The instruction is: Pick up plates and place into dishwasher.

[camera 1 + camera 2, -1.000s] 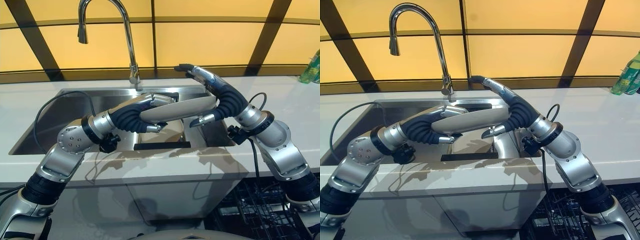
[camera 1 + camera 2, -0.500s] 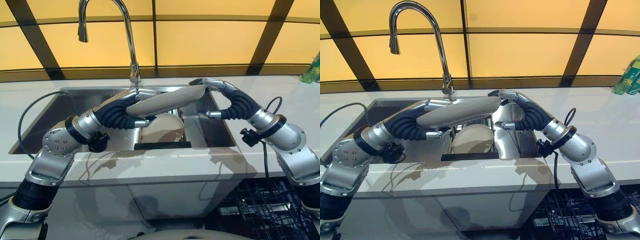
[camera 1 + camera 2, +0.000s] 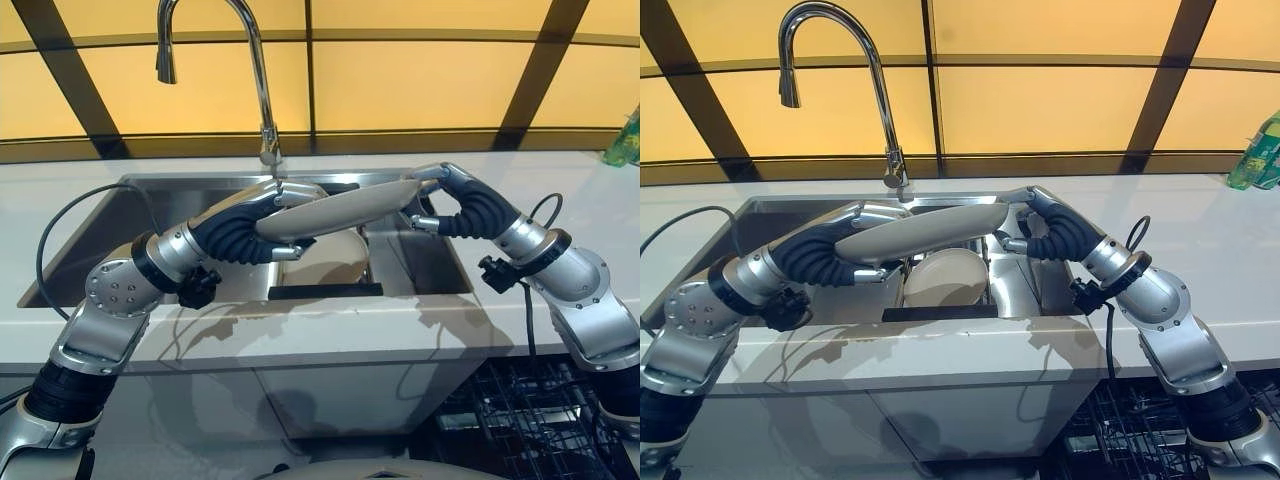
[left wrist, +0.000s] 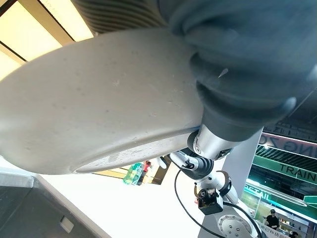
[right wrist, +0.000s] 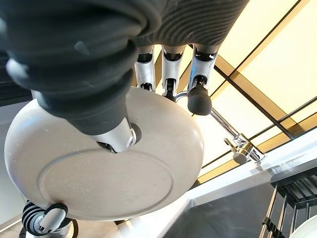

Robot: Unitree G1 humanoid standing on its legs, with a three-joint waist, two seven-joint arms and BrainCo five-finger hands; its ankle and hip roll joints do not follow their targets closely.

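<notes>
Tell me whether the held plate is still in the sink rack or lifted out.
Lifted out: the plate hangs above the sink, gripped by both hands.

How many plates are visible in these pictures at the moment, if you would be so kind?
2. One plate is held above the sink between the left hand and right hand; another plate stands in the sink rack below. More may be hidden.

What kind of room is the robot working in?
It looks like a kitchen: a steel sink set in a white counter, a tall curved faucet, and a dishwasher rack low down.
</notes>
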